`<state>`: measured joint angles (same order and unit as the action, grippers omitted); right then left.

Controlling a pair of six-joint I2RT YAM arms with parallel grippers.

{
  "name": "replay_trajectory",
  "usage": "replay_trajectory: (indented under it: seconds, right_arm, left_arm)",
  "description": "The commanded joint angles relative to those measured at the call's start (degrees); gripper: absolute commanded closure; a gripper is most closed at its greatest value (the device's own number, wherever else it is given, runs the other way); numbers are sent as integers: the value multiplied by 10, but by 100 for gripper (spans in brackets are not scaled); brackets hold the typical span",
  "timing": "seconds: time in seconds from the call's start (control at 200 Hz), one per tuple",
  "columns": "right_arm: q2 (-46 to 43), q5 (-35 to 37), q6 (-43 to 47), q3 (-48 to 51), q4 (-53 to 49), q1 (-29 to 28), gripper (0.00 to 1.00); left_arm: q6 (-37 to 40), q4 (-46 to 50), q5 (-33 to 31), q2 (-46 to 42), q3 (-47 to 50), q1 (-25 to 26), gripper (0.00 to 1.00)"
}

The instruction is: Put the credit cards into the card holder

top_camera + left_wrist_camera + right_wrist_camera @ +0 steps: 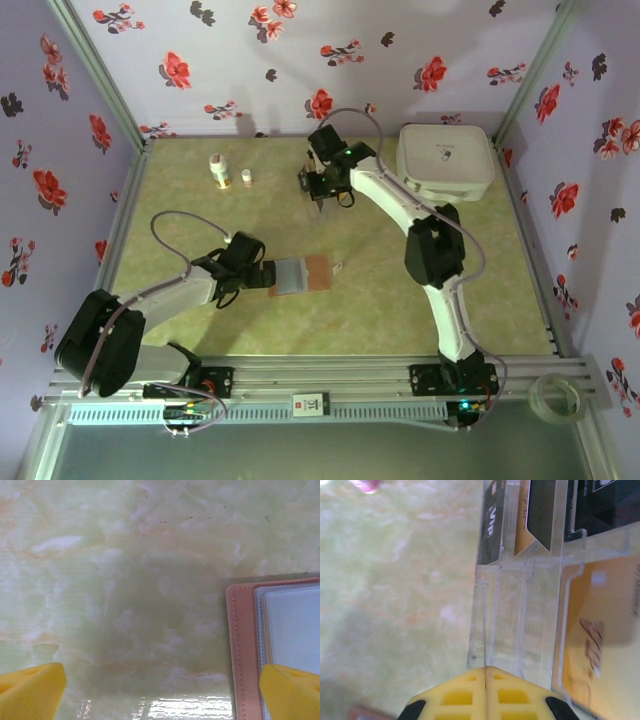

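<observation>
Yellow-padded left gripper (258, 275) sits jaws wide at 9 o'clock of the reddish-brown leather card holder (303, 274) — right gripper (485, 672), pads together, nearer the dark rectangular credit cards (540, 515) in a clear rack (520, 630) at 12 o'clock.

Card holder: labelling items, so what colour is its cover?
The card holder cover is pinkish brown; clearest in left wrist view.

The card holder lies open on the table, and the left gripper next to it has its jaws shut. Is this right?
No. The left gripper beside the open card holder has its jaws open, not shut; the left wrist view shows this.
</observation>
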<state>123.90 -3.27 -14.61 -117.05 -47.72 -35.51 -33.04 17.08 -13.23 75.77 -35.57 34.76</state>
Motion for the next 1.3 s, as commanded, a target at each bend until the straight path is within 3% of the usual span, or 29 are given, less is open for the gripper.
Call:
replay_trajectory:
  seconds: [0.0, 0.45, 0.78, 1.295]
  right_arm:
    - [-90, -46, -33, 66, 59, 0, 100]
    - [-331, -136, -173, 474, 369, -2, 100]
    - [-407, -165, -269, 704, 606, -14, 100]
    - [-368, -165, -308, 792, 739, -61, 100]
  left_arm:
    - [20, 26, 3, -11, -22, 6, 0]
    - [0, 46, -40, 8, -42, 74, 0]
    - [-19, 51, -101, 47, -43, 114, 0]
    - [-11, 33, -123, 56, -51, 124, 0]
